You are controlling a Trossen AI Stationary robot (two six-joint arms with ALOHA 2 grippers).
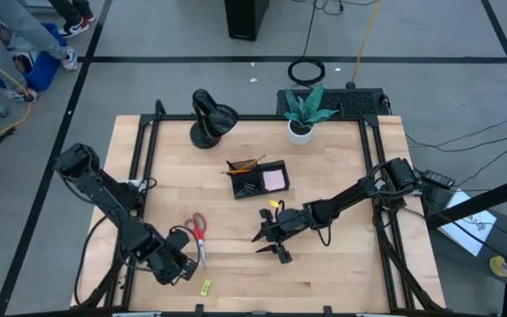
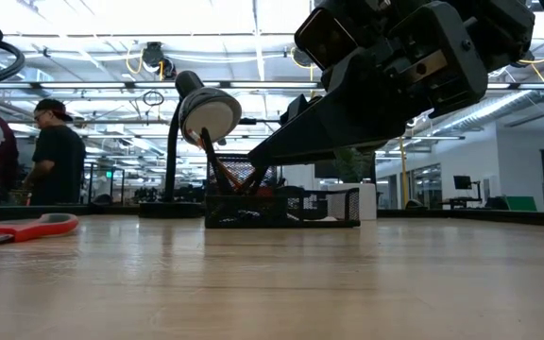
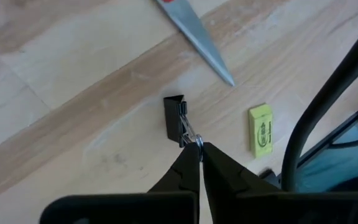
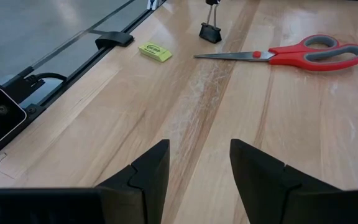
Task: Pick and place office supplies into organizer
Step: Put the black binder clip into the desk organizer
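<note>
A small black binder clip [image 3: 174,117] sits on the wooden table near its front left, with my left gripper [image 3: 199,149] shut on it from above. Red-handled scissors [image 4: 303,53] lie flat just beyond the clip, and a small yellow-green piece [image 3: 260,129] lies flat beside it. The black organizer [image 1: 258,178] stands mid-table with pencils, dark items and a pink pad in it. My right gripper [image 4: 197,155] hovers open near the table's middle [image 1: 271,244], its fingers around nothing. My left gripper pinches the clip's silver wire handle [image 3: 192,135] between its two fingertips, at the handle's free end. The fingers come from above, slanting down. The clip's black body [image 4: 211,32] rests on the table, with the handle standing up from it.
A black desk lamp [image 1: 211,114] and a potted plant in a white pot [image 1: 300,130] stand at the far edge. Black frame rails [image 4: 114,40] run along the table's sides. People [image 2: 59,161] stand in the room beyond. The scissors lie between the two grippers.
</note>
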